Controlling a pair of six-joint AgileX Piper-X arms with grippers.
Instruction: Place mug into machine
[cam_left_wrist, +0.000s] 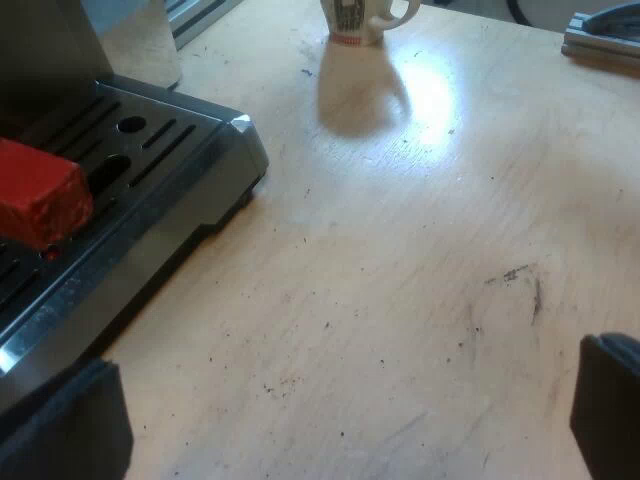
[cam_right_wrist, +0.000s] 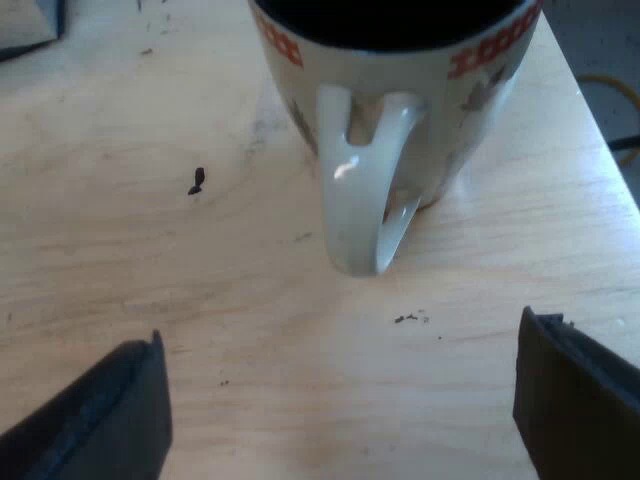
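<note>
Our right claw (cam_right_wrist: 338, 370) is released, fingers wide apart, just short of the mug (cam_right_wrist: 420, 110), whose handle points at it. Mug stands upright on the table (cam_right_wrist: 150, 250). Left claw (cam_left_wrist: 345, 400) also released, over bare wood beside the machine (cam_left_wrist: 190, 180), mug well apart from it.

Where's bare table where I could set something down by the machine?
Bare wood of the table stretches from the machine's drip tray to the mug. It's crowded on the tray, under the red handle end.
</note>
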